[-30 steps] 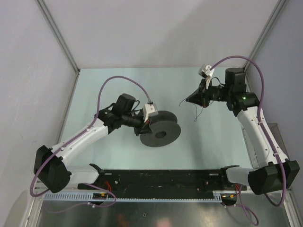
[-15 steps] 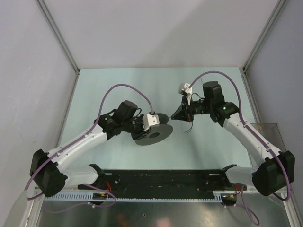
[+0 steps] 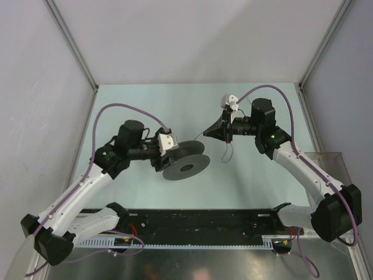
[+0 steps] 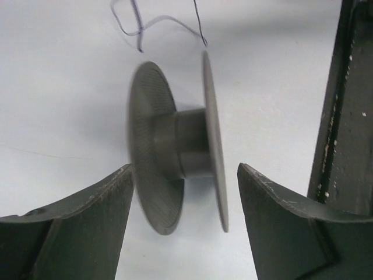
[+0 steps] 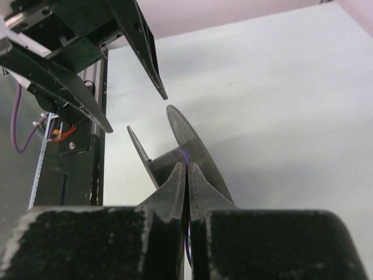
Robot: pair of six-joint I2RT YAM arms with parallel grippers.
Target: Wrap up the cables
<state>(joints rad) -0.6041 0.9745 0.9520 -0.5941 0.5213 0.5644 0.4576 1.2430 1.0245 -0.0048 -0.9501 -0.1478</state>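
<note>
Left gripper (image 4: pixel 185 168): jaws wide apart, one to each side of the spool (image 4: pixel 178 149); in the left wrist view a gap shows at only the right flange, so nothing is gripped.
Right gripper (image 5: pixel 186 169): jaws closed on the cable (image 4: pixel 140 38), tips pointing at the spool and a little way off its rim.
Cable: thin and dark. One part is pinched in the right jaws and a thin purple line shows at the hub. The loose remainder hangs below the right gripper and curls over the bench (image 3: pixel 145 105) beyond the spool.
Spool: dark grey, two flanges on a short hub, between the two grippers and tilted in the top view.
Arms: both reach inward, meeting at mid-bench.
</note>
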